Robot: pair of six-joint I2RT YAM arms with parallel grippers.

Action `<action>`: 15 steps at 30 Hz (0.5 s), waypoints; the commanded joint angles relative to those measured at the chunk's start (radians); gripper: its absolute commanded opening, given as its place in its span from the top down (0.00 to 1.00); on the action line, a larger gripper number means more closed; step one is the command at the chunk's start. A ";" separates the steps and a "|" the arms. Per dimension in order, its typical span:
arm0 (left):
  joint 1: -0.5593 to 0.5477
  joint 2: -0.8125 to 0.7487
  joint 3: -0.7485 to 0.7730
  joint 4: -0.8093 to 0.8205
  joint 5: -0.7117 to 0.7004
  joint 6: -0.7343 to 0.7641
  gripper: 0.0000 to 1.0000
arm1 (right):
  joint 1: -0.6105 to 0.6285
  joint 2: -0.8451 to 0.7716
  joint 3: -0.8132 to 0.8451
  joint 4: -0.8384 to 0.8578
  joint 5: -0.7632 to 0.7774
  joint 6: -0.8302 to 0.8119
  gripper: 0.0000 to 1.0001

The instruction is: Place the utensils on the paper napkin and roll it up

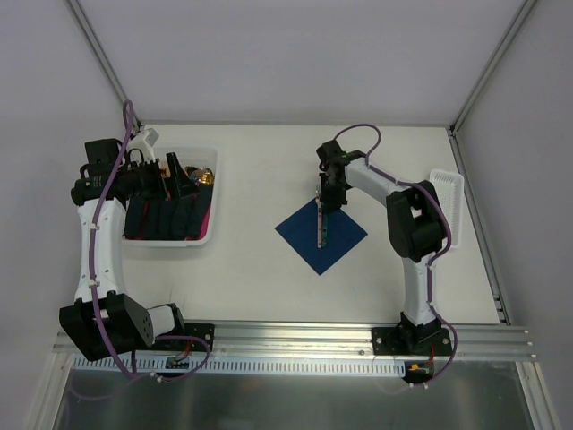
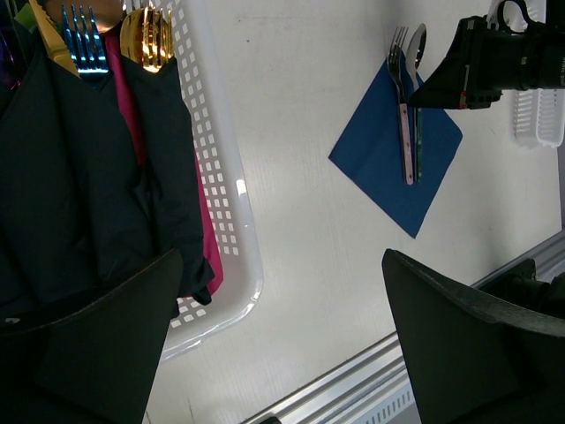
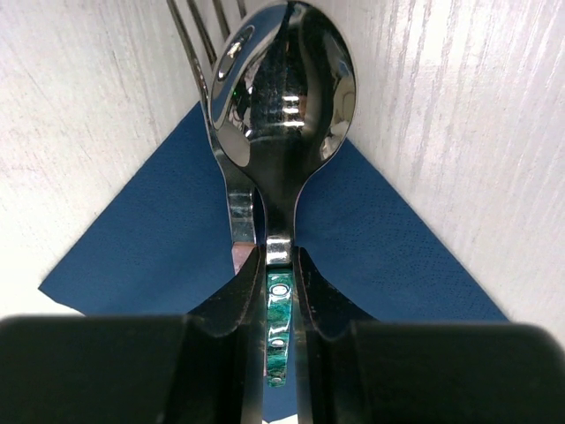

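Observation:
The dark navy paper napkin (image 1: 300, 235) lies as a diamond mid-table, also seen in the left wrist view (image 2: 375, 150) and the right wrist view (image 3: 141, 256). A silver fork (image 3: 234, 208) rests on it, tines past the far corner. My right gripper (image 3: 279, 274) is shut on the green handle of a silver spoon (image 3: 282, 97), which it holds just right of the fork (image 2: 404, 106) and parallel to it. I cannot tell whether the spoon touches the napkin. Over the basket at the left, my left gripper (image 2: 282, 344) stands open and holds nothing.
A white perforated basket (image 2: 238, 230) at the left holds dark blue rolls with gold and blue cutlery heads and a pink cloth. A white rack (image 1: 448, 206) stands at the right edge. An aluminium rail (image 1: 295, 336) runs along the near edge.

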 commanded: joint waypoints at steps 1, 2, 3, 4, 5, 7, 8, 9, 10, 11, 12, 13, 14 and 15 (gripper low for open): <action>-0.013 0.008 0.028 0.005 0.002 -0.009 0.01 | -0.006 -0.006 0.027 -0.004 -0.015 -0.010 1.00; -0.013 0.008 0.028 0.004 0.002 -0.009 0.01 | -0.004 -0.006 0.024 -0.003 -0.015 -0.010 1.00; -0.014 0.008 0.028 0.004 0.004 -0.009 0.01 | -0.006 -0.003 0.024 -0.003 -0.016 -0.011 1.00; -0.014 0.008 0.028 0.004 0.006 -0.009 0.01 | -0.006 -0.003 0.026 -0.001 -0.017 -0.013 1.00; -0.016 0.009 0.026 0.004 0.004 -0.009 0.01 | -0.004 -0.001 0.027 -0.003 -0.018 -0.014 1.00; -0.016 0.009 0.025 0.004 0.004 -0.009 0.01 | -0.006 0.002 0.036 -0.003 -0.021 -0.017 0.98; -0.016 0.009 0.025 0.005 0.003 -0.009 0.01 | -0.004 0.003 0.039 -0.003 -0.021 -0.017 0.97; -0.016 0.008 0.025 0.005 0.001 -0.010 0.01 | -0.006 0.003 0.039 -0.003 -0.021 -0.016 0.97; -0.016 0.006 0.023 0.004 -0.001 -0.009 0.01 | -0.007 0.006 0.044 -0.003 -0.021 -0.016 0.95; -0.016 0.005 0.025 0.004 -0.001 -0.010 0.01 | -0.007 0.008 0.046 -0.003 -0.021 -0.016 0.94; -0.016 0.005 0.025 0.004 -0.001 -0.010 0.01 | -0.006 0.011 0.046 -0.003 -0.021 -0.016 0.93; -0.016 0.003 0.025 0.005 -0.001 -0.009 0.01 | -0.006 0.012 0.044 -0.003 -0.021 -0.014 0.91; -0.017 0.002 0.026 0.004 -0.004 -0.010 0.01 | -0.007 0.014 0.044 -0.003 -0.021 -0.013 0.91; -0.017 0.000 0.025 0.002 -0.004 -0.010 0.01 | -0.006 0.014 0.043 -0.003 -0.020 -0.011 0.90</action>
